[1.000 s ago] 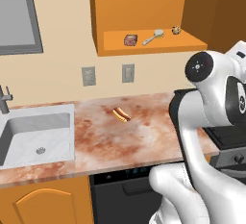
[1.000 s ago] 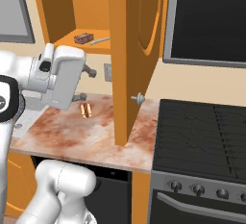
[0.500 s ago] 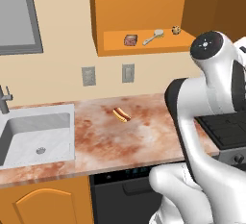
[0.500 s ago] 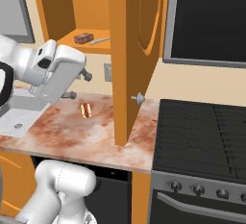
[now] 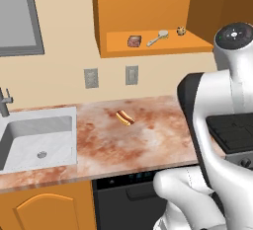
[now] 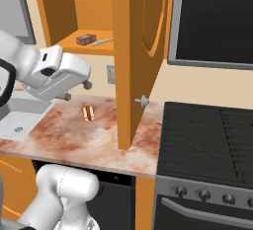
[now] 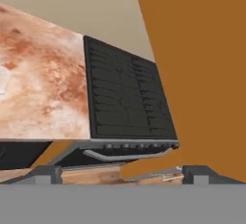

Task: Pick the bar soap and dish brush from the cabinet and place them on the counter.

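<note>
cabinet point(image 5: 148, 7): the door point(image 6: 141, 51) stands swung wide, so the inner shelf is exposed and reachable; that part of the job looks done.
bar soap point(image 5: 134, 41): lies flat on the cabinet shelf, toward its left; in the right base view it sits at point(image 6: 85, 39). Not yet picked.
dish brush point(image 5: 158, 38): lies on the same shelf just right of the soap, round head away from it, handle slanting toward the shelf's front edge; apart from the soap, not touching. Not yet picked.
small speckled item point(image 5: 181, 30): further right on the shelf, clear of the brush; no part of the task.
table point(image 5: 148, 135): the marble-look top carries a hot dog point(image 5: 125, 118) near the middle and a white sink point(image 5: 39, 142) at the left; neither soap nor brush is on it.
gripper point(image 7: 122, 172): the jaws are spread wide with nothing between them; the hand view looks past them at the stovetop point(image 7: 125, 103) and the orange door face.
arm: the hand is held well above the table in the right base view, its top about level with the shelf's front edge, and left of the open door.
progress: I judge the task early, with the door open and both items left to fetch.
next: likely a move of the hand to the shelf, toward the soap or the brush.
</note>
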